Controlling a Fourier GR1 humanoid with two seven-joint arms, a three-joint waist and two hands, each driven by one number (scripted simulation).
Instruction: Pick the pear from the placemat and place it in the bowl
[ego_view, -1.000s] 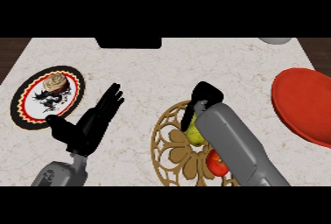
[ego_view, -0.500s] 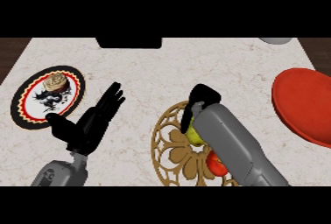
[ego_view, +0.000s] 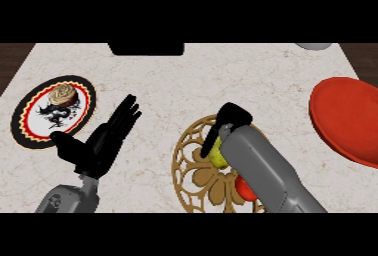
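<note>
Grey, the right forearm (ego_view: 267, 175) lies across the brown placemat (ego_view: 190, 167). Its black right hand (ego_view: 232, 116) curls down round the yellow-green pear (ego_view: 216, 156). Almost nothing has shifted in the last second: the pear still sits on the placemat, so I judge the lift not begun. The left hand (ego_view: 103, 142) rests open to the left. The red bowl (ego_view: 347, 120) lies farther right, well apart.

Pale marbled stone counter (ego_view: 192, 85), matt red bowl (ego_view: 347, 117), smooth grey right forearm (ego_view: 262, 170)
</note>
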